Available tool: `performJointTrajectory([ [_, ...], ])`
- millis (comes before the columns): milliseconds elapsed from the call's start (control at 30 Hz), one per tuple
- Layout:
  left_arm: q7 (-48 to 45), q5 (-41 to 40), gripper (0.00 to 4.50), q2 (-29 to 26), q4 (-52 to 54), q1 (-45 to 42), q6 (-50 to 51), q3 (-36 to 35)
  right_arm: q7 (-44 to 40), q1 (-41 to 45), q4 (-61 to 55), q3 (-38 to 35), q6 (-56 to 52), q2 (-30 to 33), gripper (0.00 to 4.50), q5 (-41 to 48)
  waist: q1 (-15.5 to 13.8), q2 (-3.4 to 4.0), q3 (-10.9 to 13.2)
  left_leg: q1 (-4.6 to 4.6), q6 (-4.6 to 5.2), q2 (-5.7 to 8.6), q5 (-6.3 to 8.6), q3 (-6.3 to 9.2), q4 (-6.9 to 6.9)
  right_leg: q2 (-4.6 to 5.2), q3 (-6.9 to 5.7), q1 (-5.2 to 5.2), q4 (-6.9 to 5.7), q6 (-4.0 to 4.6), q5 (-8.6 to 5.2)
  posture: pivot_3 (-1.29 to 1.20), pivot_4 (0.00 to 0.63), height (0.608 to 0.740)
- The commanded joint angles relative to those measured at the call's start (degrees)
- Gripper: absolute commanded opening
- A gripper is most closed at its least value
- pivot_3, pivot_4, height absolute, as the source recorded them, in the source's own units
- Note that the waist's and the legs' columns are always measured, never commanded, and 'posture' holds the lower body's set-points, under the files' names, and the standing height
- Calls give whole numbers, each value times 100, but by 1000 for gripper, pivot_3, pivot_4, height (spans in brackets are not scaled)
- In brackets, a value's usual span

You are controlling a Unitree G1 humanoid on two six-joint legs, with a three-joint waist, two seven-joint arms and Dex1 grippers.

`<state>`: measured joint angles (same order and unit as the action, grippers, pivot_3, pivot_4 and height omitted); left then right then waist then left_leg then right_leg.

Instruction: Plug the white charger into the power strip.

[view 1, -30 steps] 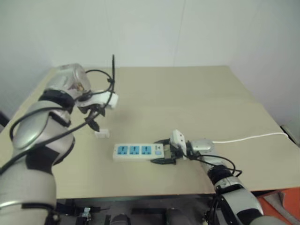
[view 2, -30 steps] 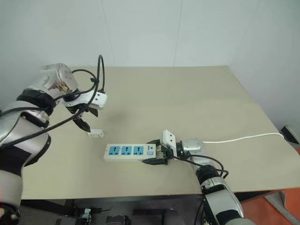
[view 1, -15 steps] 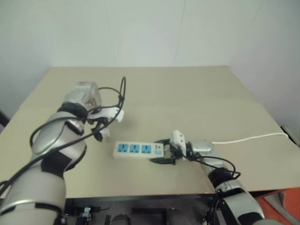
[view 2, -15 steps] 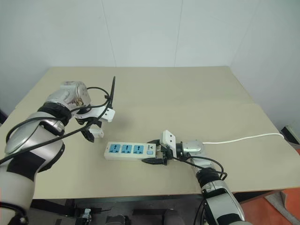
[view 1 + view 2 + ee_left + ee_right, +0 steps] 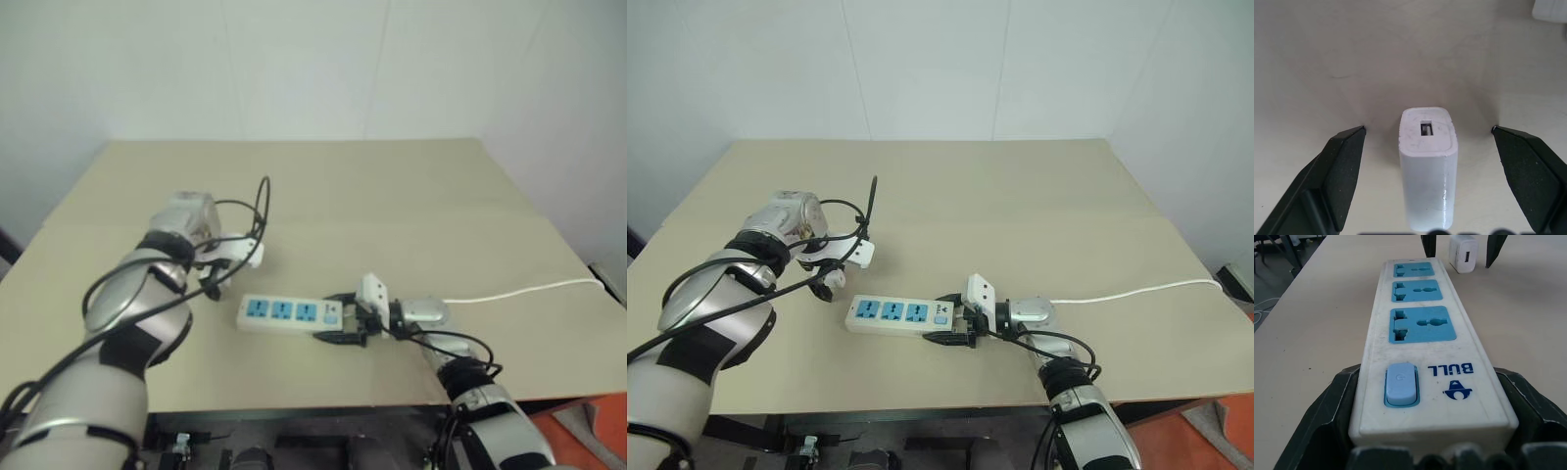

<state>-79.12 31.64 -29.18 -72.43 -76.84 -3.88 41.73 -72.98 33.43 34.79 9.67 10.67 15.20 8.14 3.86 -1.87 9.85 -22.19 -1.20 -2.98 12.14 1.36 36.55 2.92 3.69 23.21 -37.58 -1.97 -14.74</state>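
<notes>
The white charger (image 5: 1427, 181) lies on its side on the table, its USB slot facing the power strip. My left gripper (image 5: 1427, 129) points down over it, open, with one black finger on each side and a clear gap to both. The charger (image 5: 1463, 253) sits just past the far end of the power strip (image 5: 289, 313), a white bar with three blue sockets. My right gripper (image 5: 333, 315) is shut on the switch end of the power strip (image 5: 1422, 333), a finger pressed to each long side.
The strip's thin white cord (image 5: 519, 289) runs off to the right edge of the tan table (image 5: 392, 196). A black cable (image 5: 263, 196) loops up from my left wrist. White walls stand behind the table.
My left gripper has come down, from above the charger to straddling it near the table. The right gripper and the strip have stayed still.
</notes>
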Motion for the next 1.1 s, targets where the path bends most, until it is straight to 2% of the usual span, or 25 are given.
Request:
performJointTrajectory([
  [33, 142, 57, 4500, 76, -37, -44, -71, -168, -21, -90, -102, 56, -90, -39, 3409, 78, -3, 0, 0, 1, 0, 0, 0, 0, 0, 0, 0, -1, -1, 0, 0, 0, 150, 740],
  [67, 131, 69, 4119, 84, -42, -55, -74, -192, -15, -89, -103, 55, -92, -40, 3409, 78, -4, 0, 0, 2, 0, 0, 0, 0, 1, 1, 0, -2, -1, 0, 0, 0, 150, 740],
  [200, 162, 103, 3140, 116, -65, -77, -101, -289, -5, -74, -82, 60, -91, -45, 3409, 76, -5, 0, -1, 5, 0, 1, 0, 1, 2, 1, 0, -4, -6, 0, 0, 0, 150, 740],
  [433, 158, 174, 1092, 149, -79, -93, -199, -440, 2, -58, -51, 67, -113, -55, 3409, 73, -5, 0, -1, 5, 0, 1, 0, 1, 4, 1, 0, -5, -5, 0, 0, 0, 150, 740],
  [633, 14, 58, 1021, 129, -27, -207, -261, -704, -18, -43, -39, 76, -132, -65, 3409, 74, 1, 0, -1, 3, 0, 1, 0, 1, 4, 1, 0, -5, -3, 0, 0, 0, 150, 740],
  [800, -268, -597, 1021, -64, 93, -435, -476, -1484, -91, 47, 79, 102, -97, -118, 3409, 63, 15, -1, 0, -6, 0, 0, 0, 2, 4, 0, 0, 4, -2, 0, 0, 0, 150, 740],
  [1000, -326, -2246, 1021, -158, 407, -271, -481, -3186, -200, 169, 274, 124, -13, -184, 3409, 46, 37, -1, 0, -2, 0, -1, 0, 2, 5, 0, 0, 3, -5, 0, 0, 0, 150, 740],
  [1100, -510, -3100, 1021, -160, 893, -117, 112, -3946, -283, 204, 365, 137, 40, -190, 3409, 25, 43, 0, 0, -1, 0, -1, 0, 2, 6, 1, 0, 3, -7, 1, 1, 0, 150, 740],
])
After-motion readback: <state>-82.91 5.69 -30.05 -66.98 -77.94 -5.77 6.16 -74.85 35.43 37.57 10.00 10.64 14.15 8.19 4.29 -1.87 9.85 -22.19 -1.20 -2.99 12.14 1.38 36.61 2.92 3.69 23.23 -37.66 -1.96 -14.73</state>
